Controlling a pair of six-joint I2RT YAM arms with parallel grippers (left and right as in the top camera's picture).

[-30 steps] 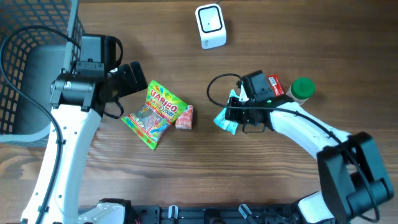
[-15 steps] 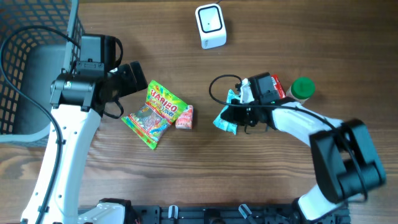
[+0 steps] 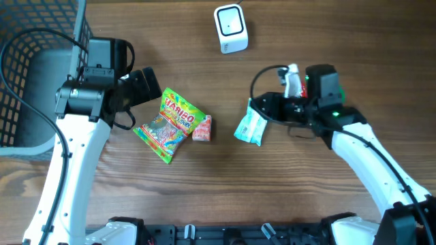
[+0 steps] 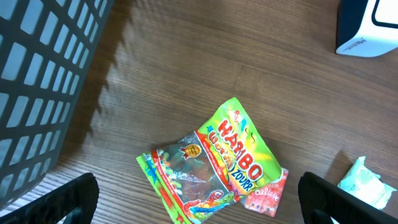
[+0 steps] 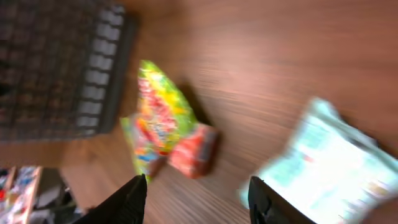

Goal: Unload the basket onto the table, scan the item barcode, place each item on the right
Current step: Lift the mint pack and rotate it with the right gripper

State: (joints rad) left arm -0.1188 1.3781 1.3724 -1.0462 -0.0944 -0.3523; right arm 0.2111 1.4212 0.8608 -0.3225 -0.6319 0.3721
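Note:
A pale teal packet [image 3: 250, 127] lies flat on the wooden table, and it shows blurred at the right of the right wrist view [image 5: 329, 168]. My right gripper [image 3: 259, 109] hovers just above and right of it, open with nothing between its fingers [image 5: 198, 200]. The white scanner [image 3: 230, 28] stands at the back centre. A green Haribo bag [image 3: 172, 122] and a small pink packet [image 3: 202, 127] lie left of centre. My left gripper [image 3: 146, 87] hangs open beside the bag's upper left [image 4: 199, 205]. No barcode can be made out.
A dark wire basket [image 3: 34, 75] fills the left edge of the table, also seen in the left wrist view [image 4: 43, 81]. The right arm's cable loops above the teal packet. Bare wood lies between the pink packet and the teal one.
My right gripper was shut on the teal packet; it has opened, let it go and drawn back up and to the right. The packet stays on the table. The left arm is unmoved.

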